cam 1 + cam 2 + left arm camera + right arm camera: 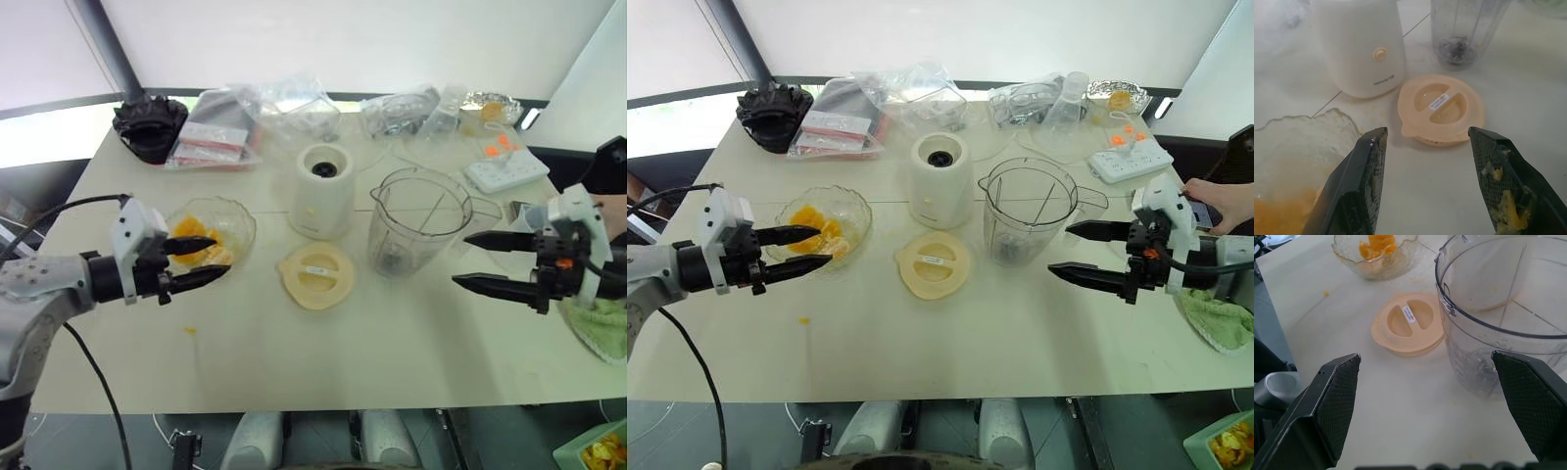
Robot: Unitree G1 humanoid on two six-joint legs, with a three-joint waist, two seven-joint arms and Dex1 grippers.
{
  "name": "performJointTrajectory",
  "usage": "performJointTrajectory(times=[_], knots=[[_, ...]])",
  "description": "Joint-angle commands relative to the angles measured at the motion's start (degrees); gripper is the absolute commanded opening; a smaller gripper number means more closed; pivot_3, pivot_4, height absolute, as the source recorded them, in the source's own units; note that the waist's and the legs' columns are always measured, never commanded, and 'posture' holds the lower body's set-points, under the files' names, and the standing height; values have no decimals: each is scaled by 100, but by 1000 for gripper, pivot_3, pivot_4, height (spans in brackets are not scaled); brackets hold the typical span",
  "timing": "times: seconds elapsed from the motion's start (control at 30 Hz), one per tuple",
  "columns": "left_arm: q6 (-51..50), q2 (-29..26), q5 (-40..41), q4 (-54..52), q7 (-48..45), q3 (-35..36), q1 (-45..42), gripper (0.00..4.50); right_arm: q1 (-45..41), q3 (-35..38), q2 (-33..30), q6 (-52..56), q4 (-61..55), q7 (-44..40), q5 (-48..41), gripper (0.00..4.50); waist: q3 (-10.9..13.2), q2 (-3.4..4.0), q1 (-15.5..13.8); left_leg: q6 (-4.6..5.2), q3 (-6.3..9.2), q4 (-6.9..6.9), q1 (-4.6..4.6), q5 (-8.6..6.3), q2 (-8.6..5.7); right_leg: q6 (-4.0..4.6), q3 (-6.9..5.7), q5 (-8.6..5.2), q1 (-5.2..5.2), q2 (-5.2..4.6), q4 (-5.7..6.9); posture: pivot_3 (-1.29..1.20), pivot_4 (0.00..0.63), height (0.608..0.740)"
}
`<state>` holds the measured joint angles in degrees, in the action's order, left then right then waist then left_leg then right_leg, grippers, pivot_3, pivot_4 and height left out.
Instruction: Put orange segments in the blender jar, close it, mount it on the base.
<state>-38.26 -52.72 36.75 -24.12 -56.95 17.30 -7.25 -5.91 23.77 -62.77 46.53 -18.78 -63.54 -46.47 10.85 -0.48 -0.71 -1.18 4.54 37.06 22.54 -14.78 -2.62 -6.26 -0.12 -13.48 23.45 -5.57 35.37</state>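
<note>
Jar: jar [419, 223] stands upright near the middle of the table [392, 352], lid off. It looks empty but for the small blade at the bottom.
Base: white base [321, 191] stands just left of the jar, not touching it. Its dark round socket faces up.
Lid: flat cream lid [315, 275] lies on the table in front of the jar and the base, a bit to the left of the jar.
Bowl: clear glass bowl [217, 231] sits left of the jar, past the base.
Segments: orange segments [201, 245] lie in the bowl. One tiny orange bit [190, 331] lies on the table in front of the bowl.
Left gripper: left gripper [201, 260] is at the bowl, far left of the jar. Its fingers are apart and hold nothing. Orange pulp sticks to one finger [1508, 196].
Right gripper: right gripper [487, 261] hangs just right of the jar, pointing at it. Its fingers are wide apart and hold nothing.
Cloth: green cloth [600, 328] lies at the table edge, right of the jar.
</note>
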Motion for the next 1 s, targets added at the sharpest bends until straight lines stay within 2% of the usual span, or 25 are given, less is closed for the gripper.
performJointTrajectory(times=[0.03,0.47,0.7,0.9,1.0], knots=[[21,-74,131,13,-118,48,-83,2731,-134,240,-92,-22,-4,-30,-68,4473,0,1,0,0,-1,0,0,0,0,0,1,0,0,0,0,0,150,740],[76,-74,-137,100,16,-327,-250,2731,-89,454,124,217,-292,304,-302,4473,1,0,-2,0,-1,0,1,0,1,1,2,1,1,-1,-4,0,150,740],[-103,-256,-284,307,76,-505,-431,2731,-69,463,214,304,-463,511,-460,4473,1,0,-2,0,-2,0,1,0,2,1,2,1,1,-1,-4,0,150,740],[17,-448,-619,1156,-66,-706,-885,2731,-27,441,370,326,-646,720,-577,4473,1,0,-5,0,-3,1,1,0,1,1,2,2,1,0,-3,0,150,740],[23,-402,-982,1987,-38,-1108,-1517,2731,17,427,510,314,-774,897,-646,4473,1,-1,-8,0,-1,1,1,0,1,0,0,2,0,2,-2,0,150,740]])
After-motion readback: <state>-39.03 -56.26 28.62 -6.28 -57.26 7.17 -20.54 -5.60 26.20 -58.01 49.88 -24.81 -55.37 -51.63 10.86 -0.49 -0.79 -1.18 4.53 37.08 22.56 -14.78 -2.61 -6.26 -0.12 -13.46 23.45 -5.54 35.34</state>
